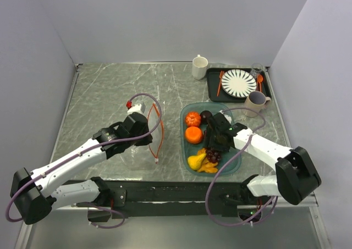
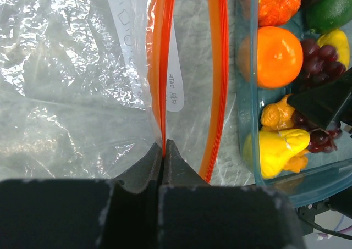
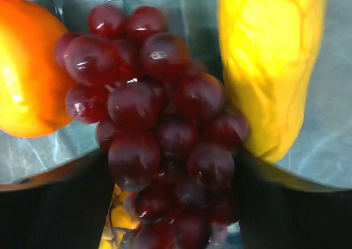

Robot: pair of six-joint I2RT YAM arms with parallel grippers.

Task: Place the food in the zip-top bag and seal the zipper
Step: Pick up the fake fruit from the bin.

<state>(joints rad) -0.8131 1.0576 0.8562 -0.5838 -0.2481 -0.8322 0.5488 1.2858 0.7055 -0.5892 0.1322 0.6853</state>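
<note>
Pinching the zipper (image 2: pixel 159 67), the left gripper (image 2: pixel 164 147) is held raised with jaws clenched, the bag (image 2: pixel 66 67) laid flat beside the tray (image 2: pixel 248 122). The right gripper (image 1: pixel 213 149) is angled down into the tray, jaws released astride the grapes (image 3: pixel 159 128) among the fruit (image 1: pixel 193 134).

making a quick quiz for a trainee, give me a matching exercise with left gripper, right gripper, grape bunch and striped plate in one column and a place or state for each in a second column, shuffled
Column one:
1. left gripper
2. right gripper
3. grape bunch
4. striped plate

Column two:
a. on the black tray, at the far right
b. open, fingers spread wide
c. in the teal tray, between yellow pieces
d. shut on the zipper

Pairs: 1-d, 2-b, 3-c, 4-a
</note>
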